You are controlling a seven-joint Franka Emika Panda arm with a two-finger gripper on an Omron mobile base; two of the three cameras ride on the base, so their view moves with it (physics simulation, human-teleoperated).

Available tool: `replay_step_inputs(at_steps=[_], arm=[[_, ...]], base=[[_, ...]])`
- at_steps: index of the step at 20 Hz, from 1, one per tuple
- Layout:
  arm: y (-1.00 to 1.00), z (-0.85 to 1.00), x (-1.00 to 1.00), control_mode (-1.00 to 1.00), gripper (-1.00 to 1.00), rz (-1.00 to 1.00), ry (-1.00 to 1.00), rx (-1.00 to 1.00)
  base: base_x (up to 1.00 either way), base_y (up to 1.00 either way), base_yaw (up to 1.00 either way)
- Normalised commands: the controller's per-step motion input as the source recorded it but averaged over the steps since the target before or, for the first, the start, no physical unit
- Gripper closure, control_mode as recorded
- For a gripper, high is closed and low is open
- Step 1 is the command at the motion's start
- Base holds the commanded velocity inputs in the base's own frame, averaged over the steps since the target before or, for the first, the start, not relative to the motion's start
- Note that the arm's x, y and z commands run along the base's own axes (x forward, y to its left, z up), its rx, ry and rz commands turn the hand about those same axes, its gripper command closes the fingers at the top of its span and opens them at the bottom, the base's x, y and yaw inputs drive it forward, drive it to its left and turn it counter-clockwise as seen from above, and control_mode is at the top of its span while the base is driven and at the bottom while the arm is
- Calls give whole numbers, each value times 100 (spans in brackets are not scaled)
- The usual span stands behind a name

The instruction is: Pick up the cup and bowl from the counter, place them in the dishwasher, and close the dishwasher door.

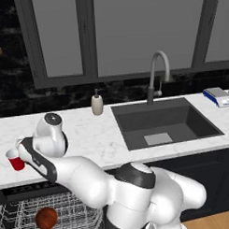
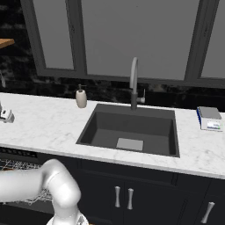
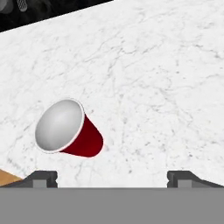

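Robot arm hovers over the red cup (image 3: 70, 130) on the marble table (image 1: 96, 135).
The fingers (image 3: 43, 178) stand spread wide and empty, the cup upright between and beyond them near the table's front edge; the bowl (image 1: 46, 218) sits in the open dishwasher (image 1: 59, 212) rack below.

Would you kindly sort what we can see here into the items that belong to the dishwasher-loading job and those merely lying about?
Belongs to the job:
- cup, standing on the counter
- bowl, already in the dishwasher rack
- pincer, open above the counter near the cup

Just lying about:
- soap dispenser
- faucet
- sink
- kitchen scale
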Motion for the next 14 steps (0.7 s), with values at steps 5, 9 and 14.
replay_step_inputs(at_steps=[5,9,14], arm=[[0,0,37,-100,-100,14,14,2],[6,0,3,-100,-100,15,10,0],[30,0,-2,-100,-100,10,1,0]], base=[[0,0,0],[0,0,0],[0,0,0]])
